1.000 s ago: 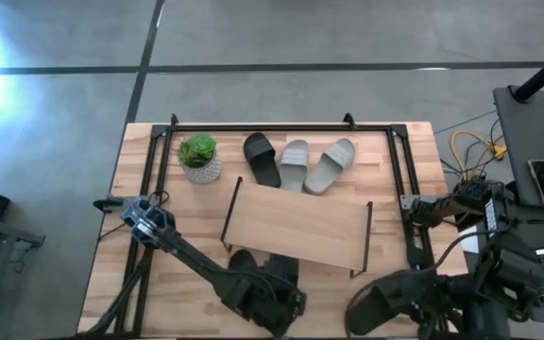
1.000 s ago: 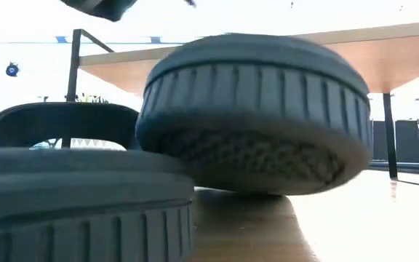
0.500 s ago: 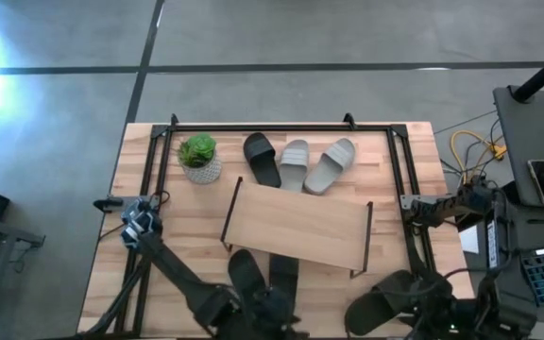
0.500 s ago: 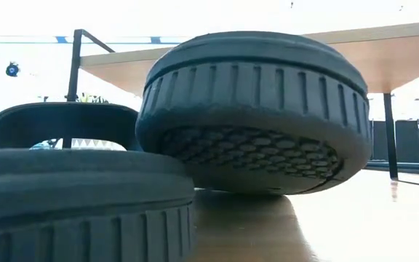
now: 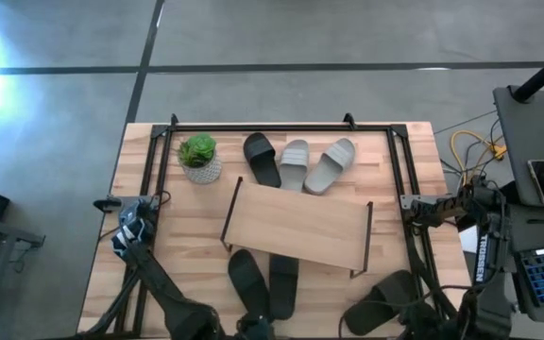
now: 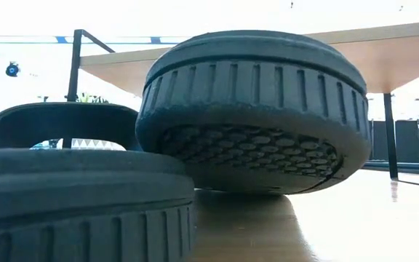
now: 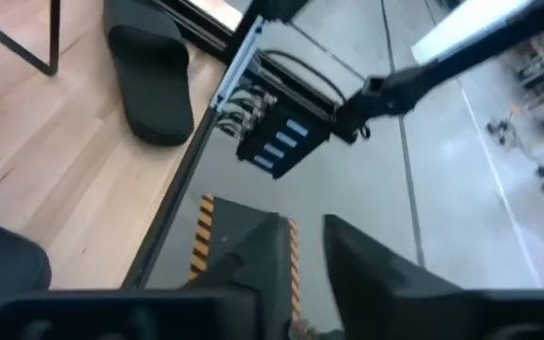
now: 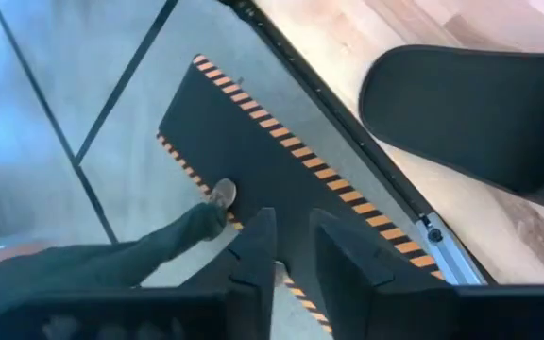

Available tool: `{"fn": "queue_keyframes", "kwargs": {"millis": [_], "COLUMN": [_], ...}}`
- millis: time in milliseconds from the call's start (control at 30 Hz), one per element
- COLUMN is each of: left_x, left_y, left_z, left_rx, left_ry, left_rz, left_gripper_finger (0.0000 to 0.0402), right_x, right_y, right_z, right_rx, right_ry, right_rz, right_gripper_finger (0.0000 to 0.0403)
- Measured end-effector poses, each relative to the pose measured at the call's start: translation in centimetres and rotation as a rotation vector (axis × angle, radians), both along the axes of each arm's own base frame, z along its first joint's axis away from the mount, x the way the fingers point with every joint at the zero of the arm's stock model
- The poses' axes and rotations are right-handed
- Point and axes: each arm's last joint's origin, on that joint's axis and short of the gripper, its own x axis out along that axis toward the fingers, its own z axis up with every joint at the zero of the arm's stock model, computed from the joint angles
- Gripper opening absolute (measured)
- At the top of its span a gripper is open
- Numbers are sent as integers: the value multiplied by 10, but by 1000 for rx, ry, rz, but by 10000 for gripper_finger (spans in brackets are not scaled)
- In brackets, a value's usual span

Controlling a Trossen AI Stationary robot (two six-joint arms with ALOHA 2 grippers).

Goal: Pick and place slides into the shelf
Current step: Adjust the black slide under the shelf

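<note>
Over on the left, caught the left gripper (image 7: 300,227) hanging past the table's (image 5: 140,274) front edge above the floor – fingers a narrow gap apart, gripping nothing. Found the small potted plant (image 5: 199,158) at the back left. Moving in, spotted two dark slides at the front: one (image 5: 249,283) lying open on the tabletop, the other (image 5: 282,283) just beside it with its far end tucked under the shelf (image 5: 298,227). From the low view, saw that second one (image 6: 253,109) tipped up with its tread showing, touching its flat-lying neighbour (image 6: 78,189). Behind the shelf, picked out a black slide (image 5: 261,159), then two light grey slides (image 5: 293,164) (image 5: 331,165), all three close together. Noted the shelf itself standing mid-table, skewed, nothing on its plank top. Further right, found a lone dark slide (image 5: 381,300) near the front right corner. Lastly, caught the right gripper (image 8: 291,222) off the front edge over a striped floor mat (image 8: 253,142) – fingers narrowly parted, empty – with a person's leg and shoe (image 8: 220,194) below it.
</note>
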Motion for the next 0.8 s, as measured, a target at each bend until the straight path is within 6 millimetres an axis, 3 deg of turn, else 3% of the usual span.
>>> {"fn": "queue_keyframes", "kwargs": {"millis": [100, 367, 567, 800], "left_x": [-9, -32, -46, -61], "left_y": [-4, -10, -13, -12], "left_z": [-5, -17, -23, -52], "left_rx": [40, 70, 50, -102], "left_ry": [41, 133, 163, 274], "left_rz": [-14, 97, 188, 384], "left_gripper_finger": [9, 1, 0, 0], "right_x": [2, 23, 41, 56], "right_y": [-1, 4, 2, -9], "right_z": [-4, -1, -5, -20], "right_rx": [3, 76, 25, -10], "right_ry": [5, -52, -80, -1], "right_rz": [-22, -1, 27, -2], "right_gripper_finger": [19, 9, 9, 9]}}
